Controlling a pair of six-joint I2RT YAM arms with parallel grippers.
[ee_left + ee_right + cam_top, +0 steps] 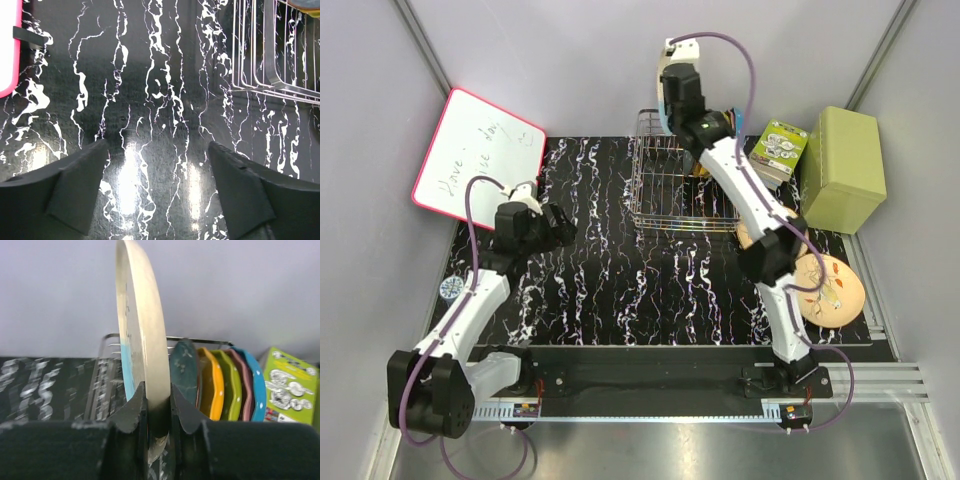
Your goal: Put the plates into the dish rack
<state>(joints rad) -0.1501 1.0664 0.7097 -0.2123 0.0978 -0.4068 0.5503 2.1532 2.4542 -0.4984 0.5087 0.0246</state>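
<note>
Clamping its two fingers on the lower rim of a round cream plate with a light-blue half (142, 340), the right gripper (157, 392) holds that plate upright on edge above the far end of the rectangular silver wire dish rack (655, 195). Just beside it a teal-blue plate (183, 371) stands on edge in the rack, followed by a row of smaller orange, green, pink and blue plates (235, 385). One peach-tan round plate with brown sprigs (832, 292) lies flat on the black white-veined table (620, 290) to the right of the rack. A second peach-tan plate (750, 237) lies partly hidden under the right arm. The left gripper (156, 145) hovers over bare table left of the rack, fingers wide apart and holding nothing.
</note>
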